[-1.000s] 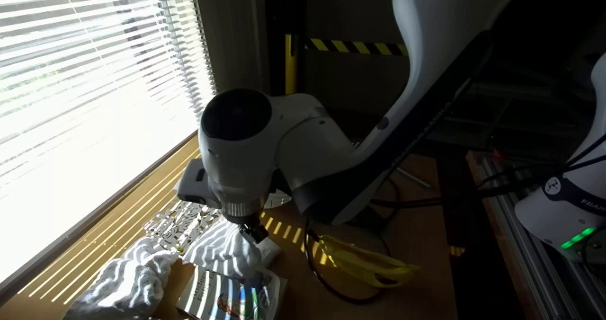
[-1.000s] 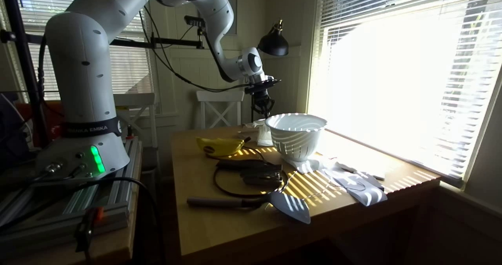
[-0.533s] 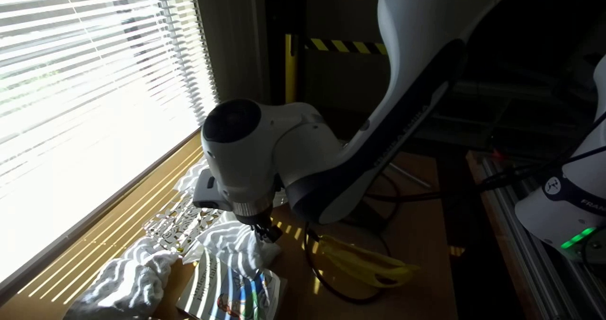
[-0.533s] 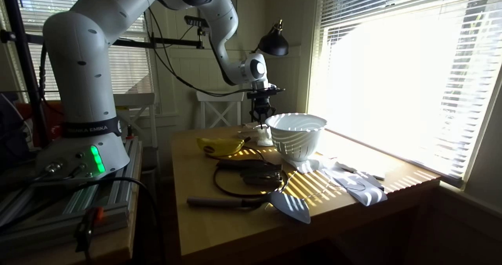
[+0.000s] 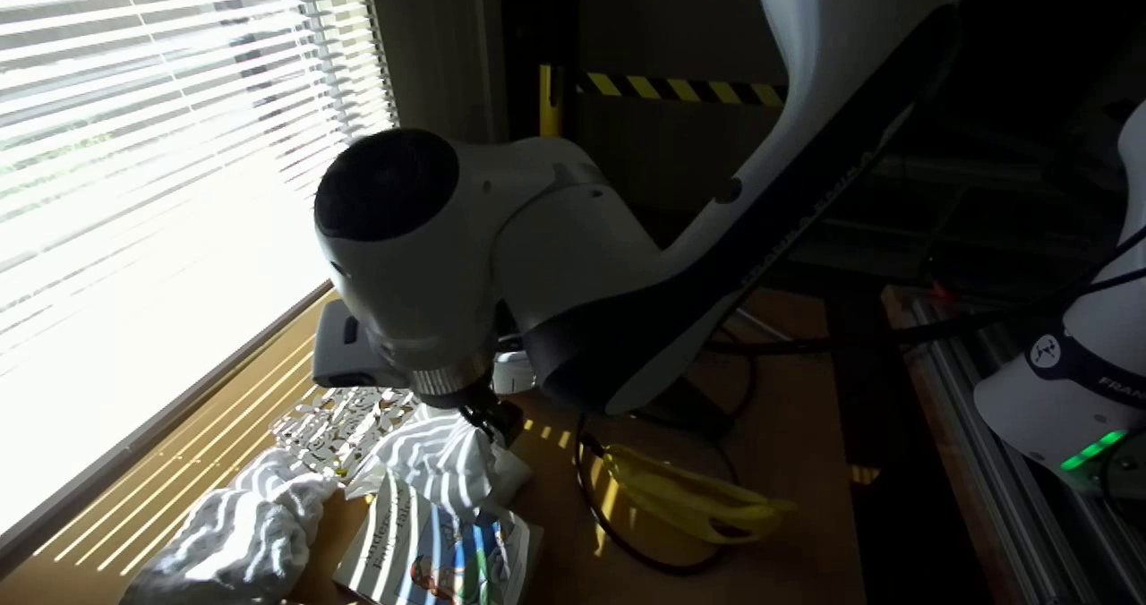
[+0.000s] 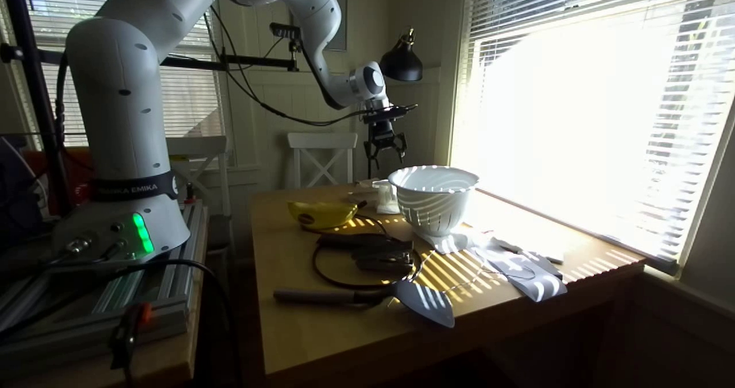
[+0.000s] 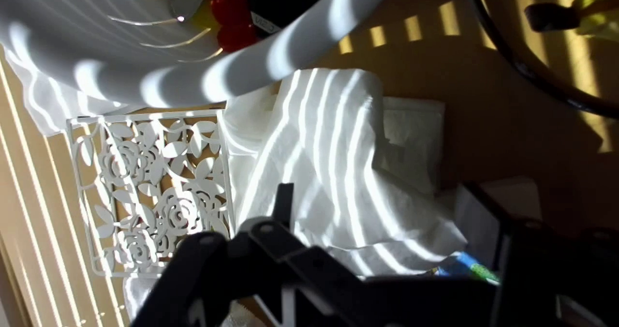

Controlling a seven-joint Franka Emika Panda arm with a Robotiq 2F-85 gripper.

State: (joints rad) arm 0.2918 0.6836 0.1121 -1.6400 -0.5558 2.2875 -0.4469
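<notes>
Two fingers [image 7: 284,203] of the Robotiq gripper [image 7: 382,201] stand apart above a white napkin [image 7: 333,182]; openwork floral panel [image 7: 180,212] at wrist-view nine o'clock.

Since half a second ago the gripper [image 6: 388,164] has risen towards 12 o'clock in an exterior view, and its fingers [image 7: 284,203] have spread, tips well apart. Compared with a second ago, the cloth [image 5: 439,462] leaves more of the book [image 5: 448,551] bare at its 11 o'clock corner.
</notes>
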